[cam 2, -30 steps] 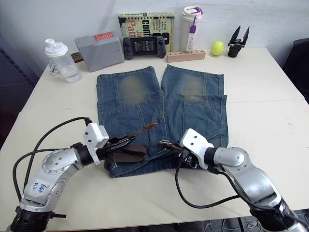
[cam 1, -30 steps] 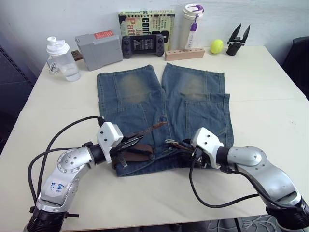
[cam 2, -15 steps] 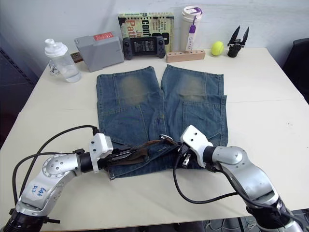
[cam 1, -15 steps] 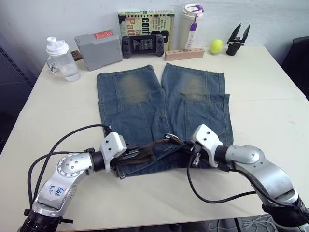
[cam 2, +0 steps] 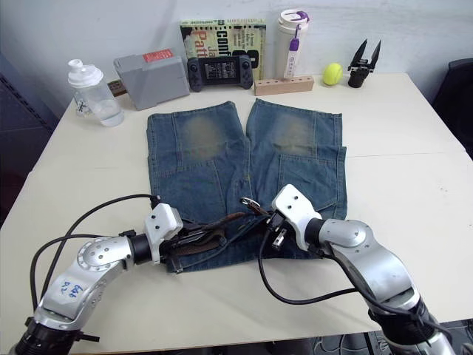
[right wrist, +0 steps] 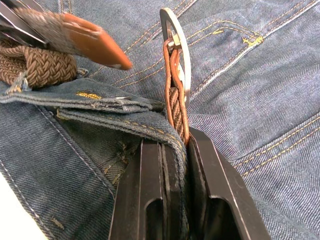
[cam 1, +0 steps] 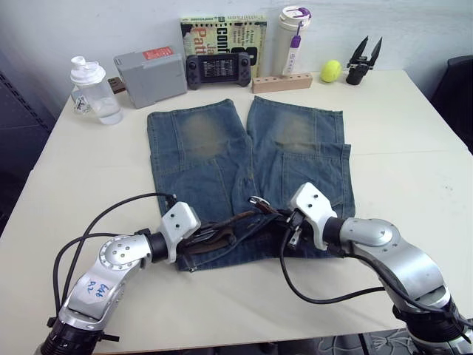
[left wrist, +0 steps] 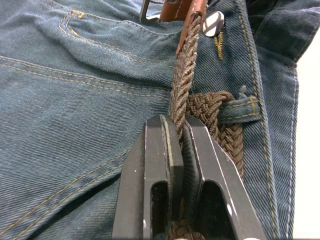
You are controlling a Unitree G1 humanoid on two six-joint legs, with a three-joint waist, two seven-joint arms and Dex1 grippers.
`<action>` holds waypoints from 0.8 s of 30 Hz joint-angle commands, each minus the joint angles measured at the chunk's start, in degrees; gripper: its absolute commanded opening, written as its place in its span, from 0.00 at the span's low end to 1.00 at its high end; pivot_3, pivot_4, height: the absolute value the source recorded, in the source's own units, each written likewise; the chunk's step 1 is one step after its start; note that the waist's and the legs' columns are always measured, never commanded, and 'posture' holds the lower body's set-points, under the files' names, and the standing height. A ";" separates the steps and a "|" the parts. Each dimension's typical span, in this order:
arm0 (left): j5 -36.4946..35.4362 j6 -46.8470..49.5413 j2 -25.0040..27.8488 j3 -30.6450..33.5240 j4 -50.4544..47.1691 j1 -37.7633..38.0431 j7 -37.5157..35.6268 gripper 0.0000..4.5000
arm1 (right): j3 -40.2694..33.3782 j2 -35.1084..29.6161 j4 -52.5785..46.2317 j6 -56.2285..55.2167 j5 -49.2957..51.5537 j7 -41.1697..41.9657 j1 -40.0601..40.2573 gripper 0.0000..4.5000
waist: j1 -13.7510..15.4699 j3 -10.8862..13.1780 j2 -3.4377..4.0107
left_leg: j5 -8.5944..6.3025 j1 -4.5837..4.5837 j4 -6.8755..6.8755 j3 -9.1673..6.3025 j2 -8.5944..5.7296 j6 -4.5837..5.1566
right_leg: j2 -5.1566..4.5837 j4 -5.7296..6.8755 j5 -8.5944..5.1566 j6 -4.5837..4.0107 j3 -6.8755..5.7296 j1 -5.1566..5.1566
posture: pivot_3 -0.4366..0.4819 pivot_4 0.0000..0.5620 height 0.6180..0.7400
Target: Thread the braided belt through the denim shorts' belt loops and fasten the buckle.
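Observation:
The faded blue denim shorts point(cam 1: 222, 159) lie flat on the table with the waistband nearest me. The dark-brown braided belt point(left wrist: 182, 85) runs along the waistband and passes under a belt loop point(left wrist: 240, 107). My left gripper point(cam 1: 204, 233) is shut on the woven strap just behind its tan tip point(right wrist: 92, 42). My right gripper point(cam 1: 279, 219) is shut on the belt's tan leather end, with a fold of waistband denim beside it. The silver buckle point(right wrist: 175, 45) stands up from that end, a short gap from the tip. A metal button point(left wrist: 214, 22) shows beside the strap.
Along the table's far edge stand a shaker bottle point(cam 1: 92, 89), a grey box point(cam 1: 151, 74), a game controller point(cam 1: 218, 68), a book point(cam 1: 225, 33), a tumbler point(cam 1: 293, 37), a wooden block point(cam 1: 282, 81), a ball point(cam 1: 330, 70) and a black gripper tool point(cam 1: 364, 61).
My left gripper has carried the belt's tan tip down and right toward the buckle. My right gripper has shifted the buckle end slightly left and away from me, narrowing the gap.

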 commanded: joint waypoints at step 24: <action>1.54 25.00 -8.98 -2.70 -11.08 -4.75 16.99 0.00 | 2.82 3.98 -3.63 6.11 -2.58 -9.45 -4.58 0.00 | 0.05 0.00 0.00 | 0.00 0.01 0.02 -0.04 -0.01 0.00 | -0.02 0.03 0.00 0.00 0.03 0.01 | 0.48 0.27 0.85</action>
